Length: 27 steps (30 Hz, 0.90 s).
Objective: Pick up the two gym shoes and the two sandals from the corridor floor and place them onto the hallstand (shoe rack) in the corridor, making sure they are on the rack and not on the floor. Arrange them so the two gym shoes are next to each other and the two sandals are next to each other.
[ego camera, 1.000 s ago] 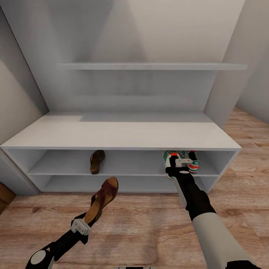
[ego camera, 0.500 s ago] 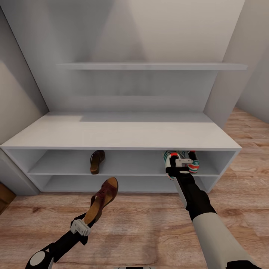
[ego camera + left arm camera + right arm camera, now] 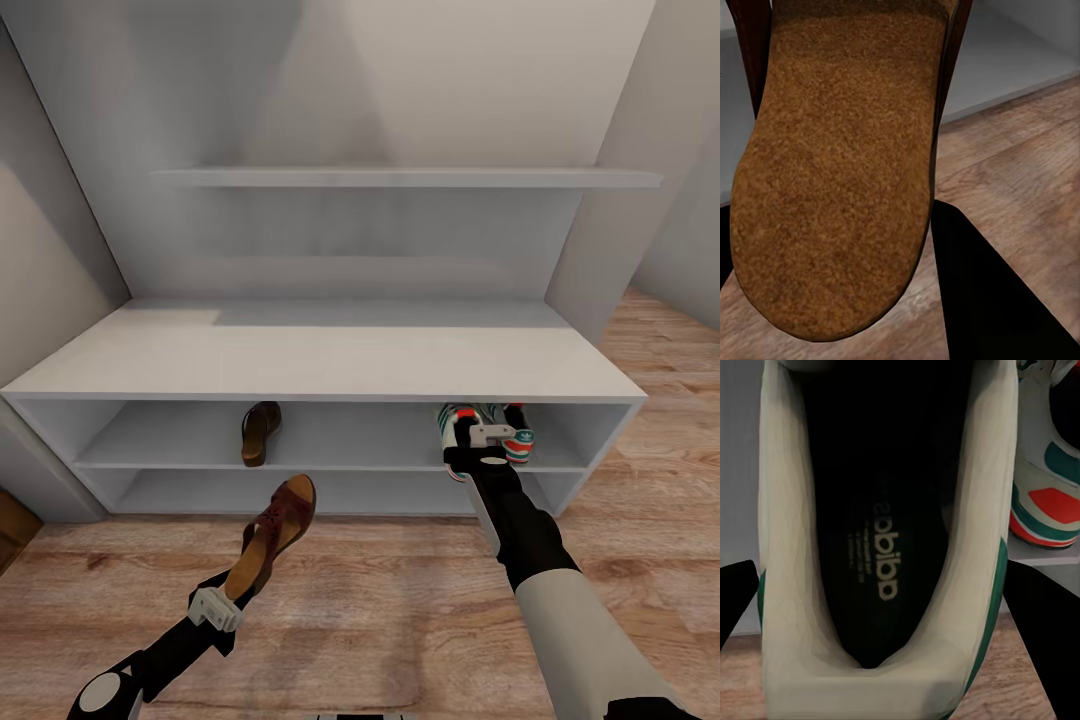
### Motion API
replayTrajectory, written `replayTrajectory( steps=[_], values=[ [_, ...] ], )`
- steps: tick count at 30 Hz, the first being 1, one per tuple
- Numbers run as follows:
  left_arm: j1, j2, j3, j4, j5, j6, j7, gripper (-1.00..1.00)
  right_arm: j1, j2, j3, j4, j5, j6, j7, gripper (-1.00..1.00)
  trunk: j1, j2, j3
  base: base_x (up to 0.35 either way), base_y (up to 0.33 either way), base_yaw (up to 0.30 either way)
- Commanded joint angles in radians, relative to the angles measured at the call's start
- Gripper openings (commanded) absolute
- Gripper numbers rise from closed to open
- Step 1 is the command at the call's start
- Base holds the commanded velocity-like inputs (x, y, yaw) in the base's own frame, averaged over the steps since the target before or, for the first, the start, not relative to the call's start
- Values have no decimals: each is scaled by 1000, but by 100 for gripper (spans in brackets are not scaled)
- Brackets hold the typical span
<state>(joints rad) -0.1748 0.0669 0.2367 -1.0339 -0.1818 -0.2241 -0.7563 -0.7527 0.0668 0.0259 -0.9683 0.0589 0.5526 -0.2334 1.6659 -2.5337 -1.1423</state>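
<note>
The pale grey hallstand (image 3: 320, 360) stands in front of me. One dark brown sandal (image 3: 260, 432) lies on its upper shelf tier, left of centre. My left gripper (image 3: 232, 592) is shut on the second sandal (image 3: 278, 525), held tilted above the floor (image 3: 400, 600) in front of the rack; its tan sole (image 3: 840, 172) faces the wrist camera. At the right end of the upper tier my right gripper (image 3: 470, 432) grips the heel of one gym shoe (image 3: 881, 547), with a finger (image 3: 1042, 615) on each side. The other gym shoe (image 3: 517, 437) rests on the shelf right beside it.
A narrow wall shelf (image 3: 400, 178) hangs above the rack's flat top. Walls close in on the left and right. A brown object (image 3: 12, 525) sits at the far left by the rack's end. Wood floor stretches between me and the rack.
</note>
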Motion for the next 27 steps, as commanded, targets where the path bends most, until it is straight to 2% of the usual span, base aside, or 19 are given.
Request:
replayTrajectory(
  steps=[1,15,27],
  values=[
    [-1,-1,3,-1,-13,-9,-3,-100,0,0,2,-1,6,7,-3,-100,0,0,-1,0,0,0],
    [0,-1,4,-1,-13,-11,-2,-100,0,0,2,-1,6,7,-3,-100,0,0,-1,39,-103,0],
    [0,-1,5,-2,-13,-11,-2,-100,0,0,2,-1,6,7,-3,-100,0,0,-1,8,-16,0]
  ],
)
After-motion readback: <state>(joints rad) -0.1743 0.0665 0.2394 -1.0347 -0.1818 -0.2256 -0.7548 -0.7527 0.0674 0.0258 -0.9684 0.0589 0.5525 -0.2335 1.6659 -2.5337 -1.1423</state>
